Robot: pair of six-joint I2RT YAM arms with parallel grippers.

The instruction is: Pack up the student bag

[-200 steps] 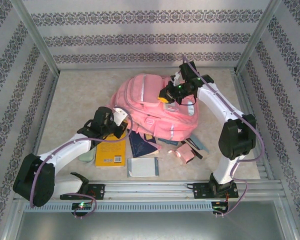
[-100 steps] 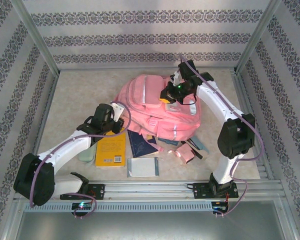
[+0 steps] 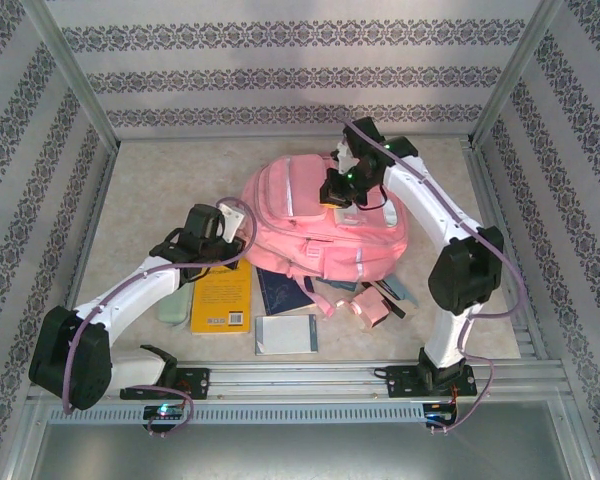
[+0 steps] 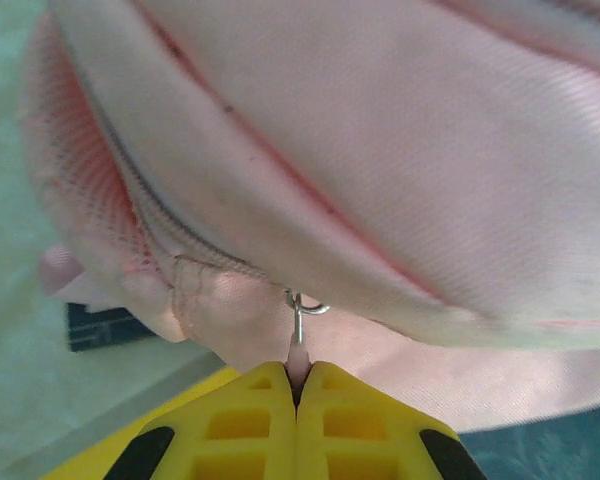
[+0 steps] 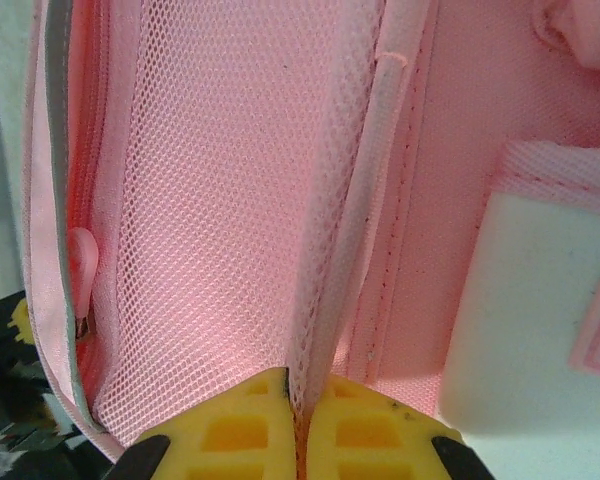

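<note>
Nearest the arm bases, some books (image 3: 223, 300) lie flat on the table (image 3: 150, 180), just in front of the bag (image 3: 325, 235). A bit further back, the left gripper (image 4: 298, 375) is squeezed tight on the little zip pull (image 4: 299, 335) at the bag's side. The bag sits in the middle of the table, a big pink lump. Furthest back, the right gripper (image 5: 300, 385) is pinched tight on a thin edge of the bag's pink mesh (image 5: 210, 220), up near its top.

I think the bag is soft and floppy, not stiff. It will likely sag and fold when pulled, and its mouth will not stay wide by itself. It looks light while empty. Good places to hold are the zip pull, a seam or a strap, since flat cloth may slip from the fingers.
</note>
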